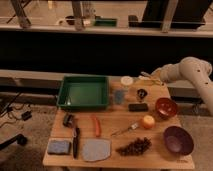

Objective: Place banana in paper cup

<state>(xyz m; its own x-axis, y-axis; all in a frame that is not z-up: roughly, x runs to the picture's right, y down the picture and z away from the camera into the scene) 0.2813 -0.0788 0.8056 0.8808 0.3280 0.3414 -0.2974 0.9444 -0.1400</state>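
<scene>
Over the wooden table (112,122), claw (152,78) clamped on banana (145,76) near paper cup (127,80); dark wall (100,52) behind.

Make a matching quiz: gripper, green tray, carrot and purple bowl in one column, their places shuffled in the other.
1 gripper
2 green tray
3 carrot
4 purple bowl

A front corner of the table
B beside the paper cup, shut on the banana
C just in front of the tray
D back corner, next to the blue-grey cup

Pairs: 1-B, 2-D, 3-C, 4-A
</scene>
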